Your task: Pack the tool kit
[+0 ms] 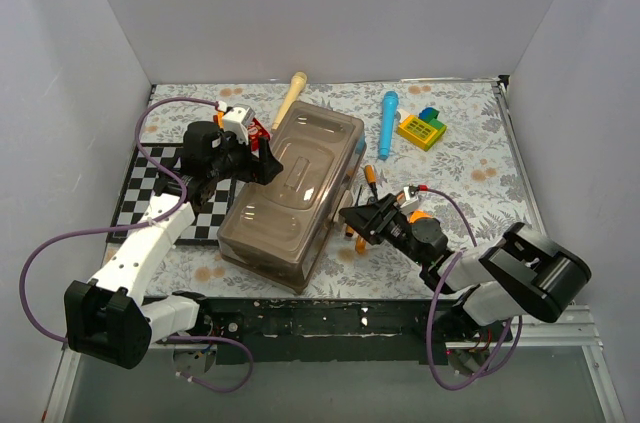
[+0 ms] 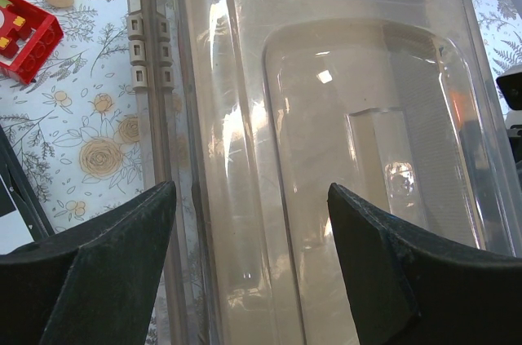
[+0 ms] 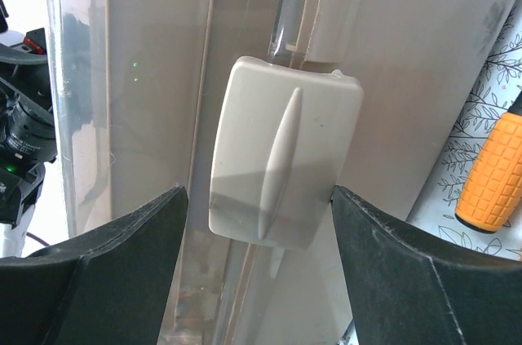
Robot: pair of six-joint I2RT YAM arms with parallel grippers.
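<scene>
Left end effector (image 2: 251, 190) fingers apart above toolbox lid (image 2: 326, 117); right end effector (image 3: 259, 192) apart, straddling tan latch (image 3: 281, 161), possibly touching it.

Top cam sits high behind both arm bases, looking down on the whole table (image 1: 470, 173). Left wrist cam stares past the left gripper (image 2: 250, 188) onto the toolbox (image 2: 342, 117) lid, really close. Right wrist cam's even tighter, with the box's latch (image 3: 285, 161) right between the right gripper (image 3: 261, 190) fingers. All three share that toolbox.

The 2 arms (image 1: 140, 248) carry white links, black joints, purple cables (image 1: 30, 268) and black pincer fingers (image 2: 98, 272).
</scene>
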